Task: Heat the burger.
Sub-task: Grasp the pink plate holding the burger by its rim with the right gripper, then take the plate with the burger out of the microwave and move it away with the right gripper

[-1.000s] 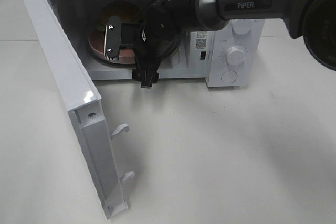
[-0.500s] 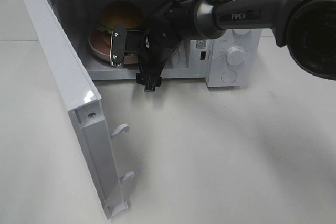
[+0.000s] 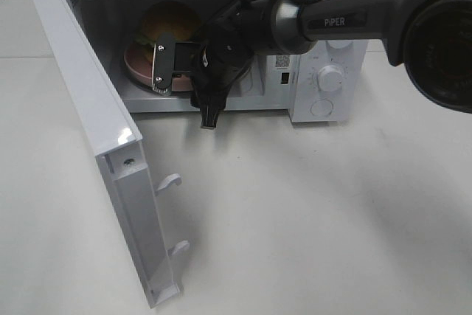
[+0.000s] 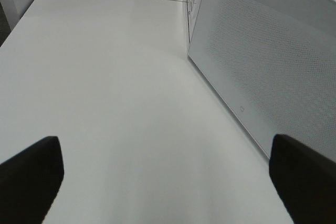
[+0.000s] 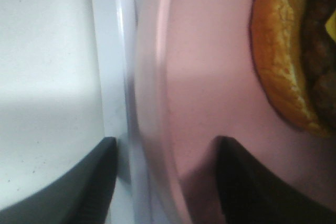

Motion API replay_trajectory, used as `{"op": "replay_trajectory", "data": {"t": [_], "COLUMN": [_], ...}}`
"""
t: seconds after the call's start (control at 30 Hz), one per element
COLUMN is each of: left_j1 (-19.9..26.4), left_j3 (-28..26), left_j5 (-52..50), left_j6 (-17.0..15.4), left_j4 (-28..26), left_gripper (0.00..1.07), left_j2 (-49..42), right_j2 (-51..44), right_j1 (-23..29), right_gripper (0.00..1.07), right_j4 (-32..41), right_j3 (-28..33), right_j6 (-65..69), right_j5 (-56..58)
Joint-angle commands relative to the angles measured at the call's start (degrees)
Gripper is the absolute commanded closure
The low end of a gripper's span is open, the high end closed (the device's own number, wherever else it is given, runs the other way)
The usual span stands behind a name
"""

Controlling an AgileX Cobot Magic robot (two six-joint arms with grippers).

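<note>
Pink plate (image 3: 136,71), one burger (image 3: 168,23), one microwave (image 3: 324,49)

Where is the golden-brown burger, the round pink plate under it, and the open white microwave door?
golden-brown burger (image 3: 168,21): exterior high view, on its domed top bun.
round pink plate (image 5: 205,72): right wrist view, on its bare pink surface beside the bun.
open white microwave door (image 3: 88,101): exterior high view, on its inner face.

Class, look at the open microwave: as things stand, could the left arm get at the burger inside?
Probably not. The left gripper faces the outside of the open door, which stands between it and the burger. The right gripper already fills the opening at the pink plate.
</note>
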Motion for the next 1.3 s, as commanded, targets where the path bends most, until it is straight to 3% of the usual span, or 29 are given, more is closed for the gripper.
{"op": "replay_trajectory", "data": {"t": [0.03, 0.17, 0.4, 0.63, 0.87, 1.17, 1.3], "left_j1": [0.06, 0.06, 0.06, 0.06, 0.06, 0.06, 0.06], "left_j3": [0.0, 0.0, 0.0, 0.0, 0.0, 0.0, 0.0], "left_j5": [-0.06, 0.0, 0.0, 0.0, 0.0, 0.0, 0.0], "left_j6": [-0.29, -0.29, -0.29, -0.29, -0.23, -0.17, -0.11], "left_j4": [0.4, 0.63, 0.63, 0.69, 0.69, 0.63, 0.57], "left_gripper": [0.06, 0.06, 0.06, 0.06, 0.06, 0.06, 0.06], "left_j2": [-0.4, -0.4, -0.4, -0.4, -0.4, -0.4, -0.4], "right_j2": [0.17, -0.11, -1.2, -2.01, -4.3, -7.33, -10.31], "right_j1": [-0.4, -0.29, 0.4, 0.4, 0.4, 0.4, 0.4], "right_gripper": [0.72, 0.92, 1.07, 1.07, 1.07, 1.07, 1.07], "right_j4": [-0.11, 0.34, 1.55, 6.53, 16.1, 16.5, 17.13], "right_j3": [-0.4, -0.4, -0.4, -0.4, -0.4, -0.11, 4.18], "right_j6": [-0.23, -0.17, -0.4, -6.47, -22.86, -26.41, -30.6], "right_j5": [-0.46, -0.46, 0.86, 4.41, 10.03, 14.78, 14.09]}}
